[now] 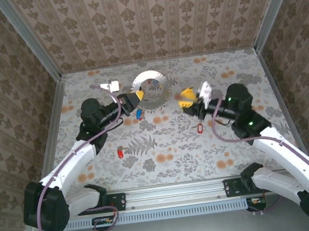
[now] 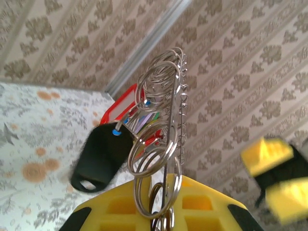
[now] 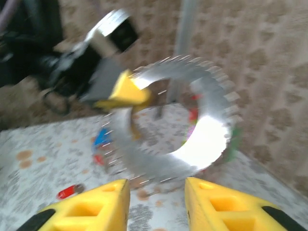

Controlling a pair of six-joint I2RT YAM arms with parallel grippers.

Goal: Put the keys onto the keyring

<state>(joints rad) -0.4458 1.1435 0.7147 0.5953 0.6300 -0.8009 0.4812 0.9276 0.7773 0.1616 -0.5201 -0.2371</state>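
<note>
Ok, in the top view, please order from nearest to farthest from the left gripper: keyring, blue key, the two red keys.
1. keyring, between the jaws of the left gripper.
2. blue key, just below it in the picture.
3. left red key, down-left on the table.
4. right red key, far to the right.

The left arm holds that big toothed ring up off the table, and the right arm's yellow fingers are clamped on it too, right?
Not quite. The left gripper does hold the keyring up, but the right gripper is not clamped on it: its yellow fingers stand apart, empty, short of the ring. The right wrist view shows this.
</note>
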